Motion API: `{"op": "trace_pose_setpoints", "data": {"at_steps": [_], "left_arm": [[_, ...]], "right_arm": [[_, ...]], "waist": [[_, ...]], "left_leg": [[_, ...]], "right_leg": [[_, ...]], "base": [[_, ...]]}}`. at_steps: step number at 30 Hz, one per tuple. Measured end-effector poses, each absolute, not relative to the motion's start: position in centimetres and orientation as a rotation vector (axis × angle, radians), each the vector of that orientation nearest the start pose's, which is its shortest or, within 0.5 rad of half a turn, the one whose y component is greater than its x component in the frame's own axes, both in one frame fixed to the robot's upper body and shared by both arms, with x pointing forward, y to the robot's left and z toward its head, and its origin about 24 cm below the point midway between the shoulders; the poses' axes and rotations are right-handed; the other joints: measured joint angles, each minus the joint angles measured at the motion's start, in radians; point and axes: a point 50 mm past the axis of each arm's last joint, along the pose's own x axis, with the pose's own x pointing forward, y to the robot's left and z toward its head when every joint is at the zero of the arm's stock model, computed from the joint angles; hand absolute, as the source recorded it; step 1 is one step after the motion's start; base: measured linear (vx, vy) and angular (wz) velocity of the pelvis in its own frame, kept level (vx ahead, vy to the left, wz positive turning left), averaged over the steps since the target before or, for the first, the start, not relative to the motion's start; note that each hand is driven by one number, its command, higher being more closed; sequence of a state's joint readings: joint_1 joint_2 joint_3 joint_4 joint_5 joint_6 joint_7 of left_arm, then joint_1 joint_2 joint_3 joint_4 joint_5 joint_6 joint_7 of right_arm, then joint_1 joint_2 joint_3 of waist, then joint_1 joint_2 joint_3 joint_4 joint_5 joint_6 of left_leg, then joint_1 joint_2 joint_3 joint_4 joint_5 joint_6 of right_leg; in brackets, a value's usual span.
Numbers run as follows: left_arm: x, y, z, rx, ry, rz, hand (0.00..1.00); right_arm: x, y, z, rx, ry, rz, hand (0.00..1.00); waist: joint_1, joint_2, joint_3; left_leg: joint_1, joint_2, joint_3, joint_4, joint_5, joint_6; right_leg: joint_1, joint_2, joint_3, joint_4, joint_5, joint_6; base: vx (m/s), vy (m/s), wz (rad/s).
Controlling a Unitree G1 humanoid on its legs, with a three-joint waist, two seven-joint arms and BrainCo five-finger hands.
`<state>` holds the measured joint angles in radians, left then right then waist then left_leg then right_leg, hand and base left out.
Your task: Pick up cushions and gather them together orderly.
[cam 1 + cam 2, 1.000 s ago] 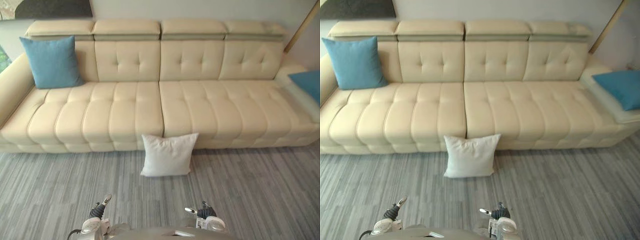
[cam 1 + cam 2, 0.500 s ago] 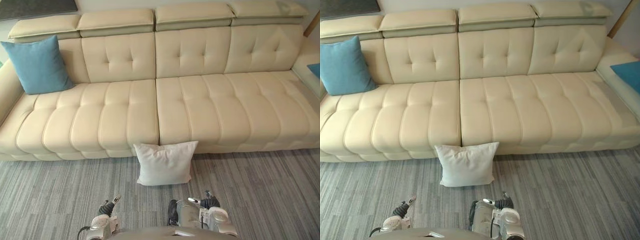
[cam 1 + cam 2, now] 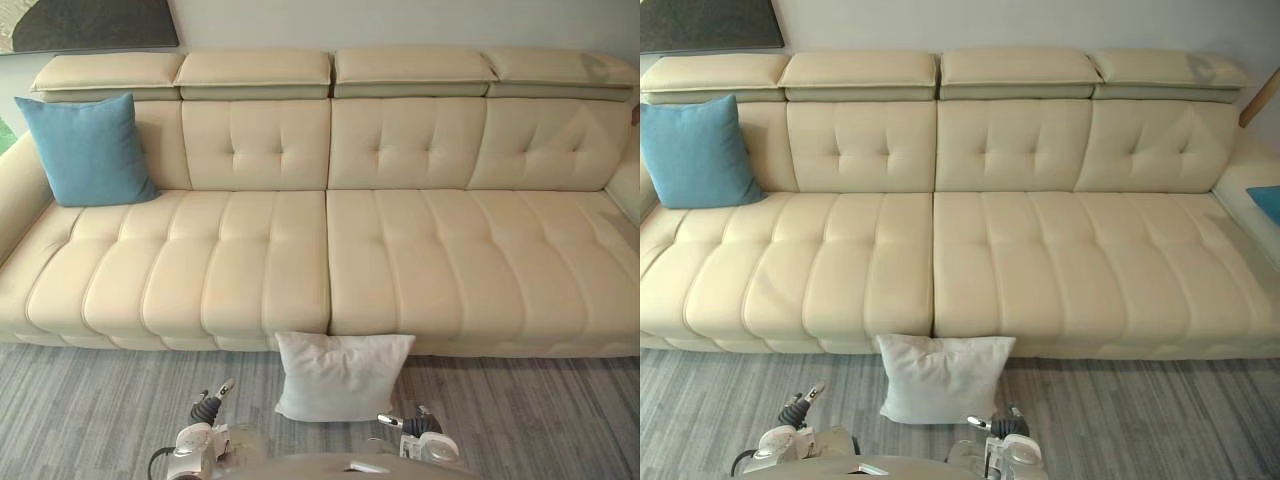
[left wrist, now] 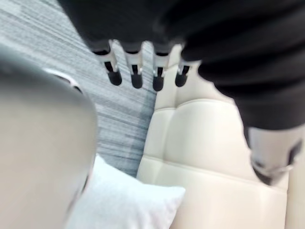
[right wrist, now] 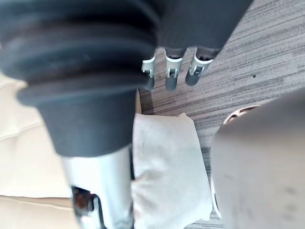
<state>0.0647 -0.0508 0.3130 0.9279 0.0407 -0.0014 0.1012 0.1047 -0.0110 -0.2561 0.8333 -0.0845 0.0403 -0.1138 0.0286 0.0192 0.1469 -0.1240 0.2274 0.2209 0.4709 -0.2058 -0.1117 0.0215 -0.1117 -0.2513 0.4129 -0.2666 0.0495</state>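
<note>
Sofa [image 3: 330, 260]: long and cream, with a buttoned back and four headrest pads along the top. It runs across almost the whole width of the head views, and a seam down the middle splits the seat in two.
Floor [image 3: 90, 410]: grey striped carpet in front of the sofa.
Wall picture [image 3: 95, 22]: dark panel on the wall above the sofa's left end.
Blue cushion [image 3: 85, 150]: stands upright on the seat at the sofa's left end, leaning on the backrest, just beside the armrest.
White cushion [image 3: 340, 375]: on the floor, upright, its back against the sofa's front just below the middle seam. It is in neither hand and well apart from the blue one.
Second blue cushion [image 3: 1267, 202]: only a corner is visible at the right edge, lying on the sofa's side section.
Left hand [image 3: 212, 400]: low in the head views, left of the white cushion and not touching it. Its fingers [image 4: 136, 78] hang relaxed in a row, thumb apart, nothing grasped; the cushion's corner lies past them.
Right hand [image 3: 405, 422]: low, just right of the white cushion's lower corner. Its fingers [image 5: 172, 76] are loose and empty above the carpet, with the cushion beyond them.
</note>
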Motion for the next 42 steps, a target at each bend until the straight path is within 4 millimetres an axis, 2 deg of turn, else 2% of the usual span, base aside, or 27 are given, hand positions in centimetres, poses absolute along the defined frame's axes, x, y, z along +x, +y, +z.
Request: {"op": "trace_pose_setpoints", "data": {"at_steps": [1, 3, 4, 5, 8, 12, 14, 20, 26, 27, 29, 33, 34, 36, 37, 38, 40, 41, 42], "left_arm": [[11.7, 19.0, -15.1, -0.084, 1.001, 0.370, 0.00], [11.5, 19.8, -15.1, -0.064, 1.004, 0.380, 0.00], [11.3, 20.1, -15.1, -0.058, 1.007, 0.384, 0.00], [11.2, 20.1, -15.2, -0.058, 1.012, 0.383, 0.00], [10.9, 20.0, -15.3, -0.060, 1.026, 0.382, 0.00], [10.8, 19.7, -15.4, -0.064, 1.034, 0.378, 0.00], [10.8, 19.6, -15.5, -0.068, 1.035, 0.375, 0.00], [10.4, 19.1, -15.6, -0.079, 1.047, 0.370, 0.00], [11.0, 19.1, -15.5, -0.072, 1.032, 0.357, 0.00], [11.2, 19.1, -15.4, -0.070, 1.028, 0.354, 0.00], [12.0, 18.9, -15.2, -0.053, 1.006, 0.335, 0.00], [14.3, 18.9, -14.1, -0.011, 0.922, 0.293, 0.00], [14.8, 18.8, -13.8, -0.008, 0.904, 0.286, 0.00], [17.5, 18.0, -12.4, 0.008, 0.808, 0.249, 0.00], [18.1, 17.9, -12.0, 0.009, 0.783, 0.244, 0.00], [19.6, 17.7, -11.1, -0.003, 0.726, 0.240, 0.00], [21.3, 17.8, -9.9, 0.010, 0.664, 0.234, 0.00], [21.6, 17.9, -9.7, 0.007, 0.654, 0.239, 0.00], [22.4, 18.1, -9.0, 0.010, 0.619, 0.250, 0.00]], "right_arm": [[11.8, -19.8, -14.5, -0.021, 0.992, -0.336, 0.00], [11.3, -18.9, -14.8, 0.006, 1.007, -0.329, 0.00], [11.2, -18.6, -14.9, 0.013, 1.014, -0.325, 0.00], [11.3, -18.5, -14.9, 0.015, 1.013, -0.324, 0.00], [11.3, -18.5, -14.9, 0.012, 1.011, -0.322, 0.00], [11.2, -18.7, -14.8, 0.003, 1.007, -0.319, 0.00], [11.3, -18.7, -14.8, 0.001, 1.003, -0.318, 0.00], [11.1, -19.1, -14.8, -0.013, 1.008, -0.320, 0.00], [11.3, -19.3, -14.7, -0.028, 1.002, -0.317, 0.00], [11.7, -19.4, -14.5, -0.039, 0.989, -0.312, 0.00], [12.7, -19.5, -14.0, -0.071, 0.950, -0.294, 0.00], [15.9, -19.4, -12.2, -0.117, 0.828, -0.287, 0.00], [16.5, -19.3, -11.9, -0.120, 0.807, -0.285, 0.00], [18.9, -19.3, -10.3, -0.129, 0.712, -0.278, 0.00], [19.5, -19.3, -10.0, -0.141, 0.692, -0.272, 0.00], [20.9, -19.4, -8.8, -0.163, 0.630, -0.268, 0.00], [23.0, -19.7, -6.9, -0.177, 0.538, -0.282, 0.00], [23.5, -19.8, -6.5, -0.180, 0.520, -0.286, 0.00], [24.9, -20.1, -5.0, -0.193, 0.449, -0.300, 0.00]], "waist": [[0.006, -0.026, -0.006], [-0.003, -0.060, -0.019], [-0.001, -0.068, -0.023], [-0.001, -0.069, -0.024], [0.000, -0.067, -0.024], [-0.002, -0.067, -0.027], [-0.003, -0.059, -0.026], [-0.001, -0.048, -0.037], [0.003, -0.051, -0.037], [0.001, -0.049, -0.036], [0.004, -0.035, -0.021], [0.005, -0.023, 0.032], [0.005, -0.022, 0.039], [-0.002, -0.020, 0.074], [-0.003, -0.018, 0.081], [-0.002, -0.011, 0.107], [0.000, -0.015, 0.147], [-0.001, -0.016, 0.150], [-0.001, -0.016, 0.168]], "left_leg": [[0.024, -0.046, 0.002, -0.027, 0.002, 0.014], [0.040, -0.087, 0.002, -0.076, 0.013, 0.032], [0.041, -0.096, 0.002, -0.077, 0.015, 0.036], [0.050, -0.103, 0.004, -0.082, 0.012, 0.041], [0.081, -0.109, 0.033, -0.118, 0.017, 0.049], [0.101, -0.109, 0.058, -0.175, 0.044, 0.036], [0.114, -0.110, 0.064, -0.208, 0.065, 0.035], [0.151, -0.113, 0.081, -0.289, 0.114, 0.033], [0.145, -0.109, 0.142, -0.302, 0.100, 0.029], [0.128, -0.103, 0.151, -0.283, 0.089, 0.027], [0.051, -0.057, 0.188, -0.183, 0.043, 0.021], [-0.103, 0.036, 0.212, 0.023, -0.035, 0.037], [-0.120, 0.042, 0.210, 0.040, -0.041, 0.042], [-0.204, 0.056, 0.205, 0.110, -0.056, 0.057], [-0.227, 0.060, 0.202, 0.126, -0.061, 0.061], [-0.269, 0.070, 0.191, 0.161, -0.083, 0.059], [-0.334, 0.073, 0.185, 0.213, -0.105, 0.065], [-0.353, 0.073, 0.183, 0.226, -0.110, 0.067], [-0.398, 0.072, 0.178, 0.252, -0.119, 0.069]], "right_leg": [[-0.001, -0.029, 0.040, -0.015, -0.004, 0.023], [0.020, -0.047, 0.070, -0.076, 0.022, 0.013], [0.031, -0.050, 0.078, -0.102, 0.040, 0.014], [0.049, -0.053, 0.078, -0.127, 0.062, 0.019], [0.054, -0.056, 0.102, -0.149, 0.077, 0.028], [0.047, -0.047, 0.130, -0.204, 0.097, 0.062], [0.046, -0.045, 0.134, -0.219, 0.108, 0.067], [0.047, -0.033, 0.162, -0.247, 0.131, 0.055], [0.008, -0.020, 0.236, -0.284, 0.170, 0.053], [-0.009, -0.016, 0.245, -0.283, 0.174, 0.052], [-0.081, 0.012, 0.295, -0.264, 0.185, 0.048], [-0.248, 0.075, 0.382, -0.166, 0.198, 0.058], [-0.268, 0.080, 0.388, -0.150, 0.198, 0.058], [-0.365, 0.087, 0.403, -0.082, 0.192, 0.064], [-0.389, 0.089, 0.403, -0.065, 0.190, 0.065], [-0.439, 0.095, 0.402, -0.018, 0.178, 0.068], [-0.528, 0.092, 0.407, 0.074, 0.149, 0.073], [-0.551, 0.090, 0.407, 0.094, 0.143, 0.073], [-0.606, 0.082, 0.408, 0.144, 0.129, 0.074]], "base": [[0.17, 0.259, 0.04], [0.12, 0.206, 0.20], [0.11, 0.214, 0.13], [0.08, 0.149, 0.01], [0.00, 0.071, -0.21], [-0.07, -0.016, -0.30], [-0.12, -0.025, -0.17], [-0.09, -0.014, -0.10], [-0.04, 0.025, -0.31], [-0.02, 0.036, -0.53], [-0.03, 0.017, -0.68], [-0.04, 0.023, -0.72], [-0.06, 0.046, -0.67], [-0.09, 0.042, -0.29], [-0.13, 0.037, -0.14], [-0.16, 0.039, -0.07], [-0.20, 0.032, -0.04], [-0.19, 0.006, 0.03], [-0.14, -0.001, 0.08]]}}
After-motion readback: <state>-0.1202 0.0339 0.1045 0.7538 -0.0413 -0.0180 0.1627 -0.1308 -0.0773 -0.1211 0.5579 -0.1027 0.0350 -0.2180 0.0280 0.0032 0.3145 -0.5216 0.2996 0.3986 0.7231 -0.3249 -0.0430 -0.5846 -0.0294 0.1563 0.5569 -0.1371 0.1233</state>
